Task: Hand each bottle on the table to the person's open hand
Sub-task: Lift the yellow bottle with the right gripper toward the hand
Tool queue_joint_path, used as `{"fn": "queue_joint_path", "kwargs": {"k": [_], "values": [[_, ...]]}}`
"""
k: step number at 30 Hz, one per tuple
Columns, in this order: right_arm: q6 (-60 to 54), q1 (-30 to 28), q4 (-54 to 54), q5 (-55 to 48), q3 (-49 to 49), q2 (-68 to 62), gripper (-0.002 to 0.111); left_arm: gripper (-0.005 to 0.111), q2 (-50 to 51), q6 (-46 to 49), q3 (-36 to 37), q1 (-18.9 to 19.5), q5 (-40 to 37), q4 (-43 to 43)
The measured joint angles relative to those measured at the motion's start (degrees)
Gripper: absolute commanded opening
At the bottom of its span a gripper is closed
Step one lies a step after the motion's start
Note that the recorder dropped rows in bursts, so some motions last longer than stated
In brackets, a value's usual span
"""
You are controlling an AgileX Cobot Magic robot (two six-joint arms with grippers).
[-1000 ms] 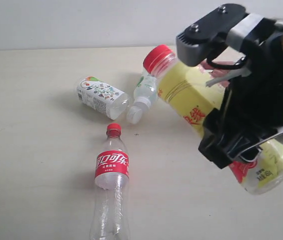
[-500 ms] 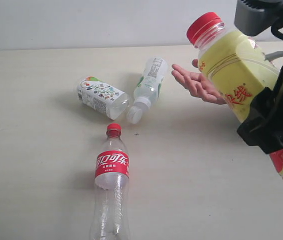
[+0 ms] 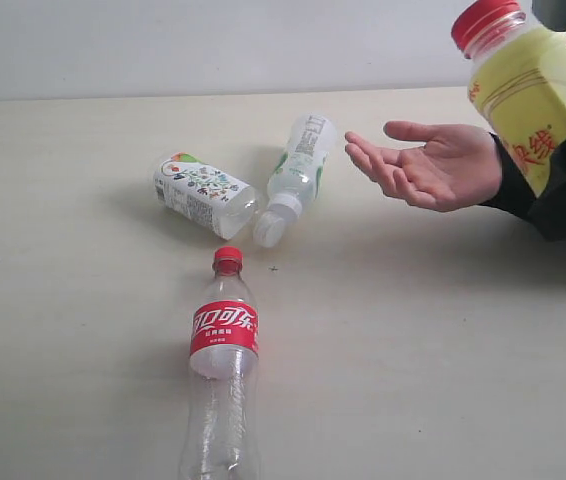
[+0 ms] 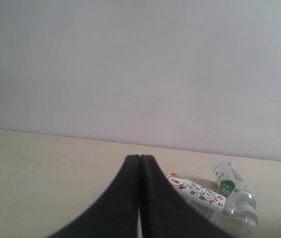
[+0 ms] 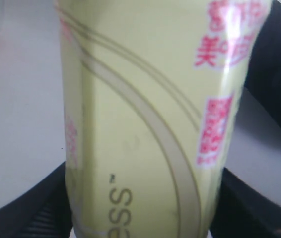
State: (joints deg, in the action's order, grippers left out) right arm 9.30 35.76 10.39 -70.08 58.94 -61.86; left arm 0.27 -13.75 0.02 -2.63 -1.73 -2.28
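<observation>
The right pincer (image 5: 140,215) grips the yellow-wrapped bottle (image 3: 533,95), its dark fingers (image 5: 41,208) pressed to either side of the wrap. The person's open hand (image 3: 433,165) waits palm up just beside the held bottle. The left pincer (image 4: 140,198) is closed tight on nothing. Ahead of it on the tabletop (image 3: 83,300) lie the stubby white bottle (image 4: 197,198) and the slim clear bottle (image 4: 235,191), while the cola bottle (image 3: 223,380) lies well apart from the right pincer.

Matte black throughout: the left hand (image 4: 139,157) has smooth fingers (image 4: 114,210) tapering to thin tips, the right hand (image 5: 140,220) ribbed ones.
</observation>
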Motion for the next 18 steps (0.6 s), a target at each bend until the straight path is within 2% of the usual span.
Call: {"fn": "queue_joint_path", "kwargs": {"k": [8,14,18], "values": [[-5.0,-6.6,-1.9,0.6,0.0,-3.1,0.0,0.0,0.0,0.0,0.0,0.0,0.0,0.0],[-7.1,-7.9,-4.5,5.4,0.0,-11.1,0.0,0.0,0.0,0.0,0.0,0.0,0.0,0.0],[-8.4,-9.5,-6.6,5.7,4.2,-19.6,0.0,0.0,0.0,0.0,0.0,0.0,0.0,0.0]]}}
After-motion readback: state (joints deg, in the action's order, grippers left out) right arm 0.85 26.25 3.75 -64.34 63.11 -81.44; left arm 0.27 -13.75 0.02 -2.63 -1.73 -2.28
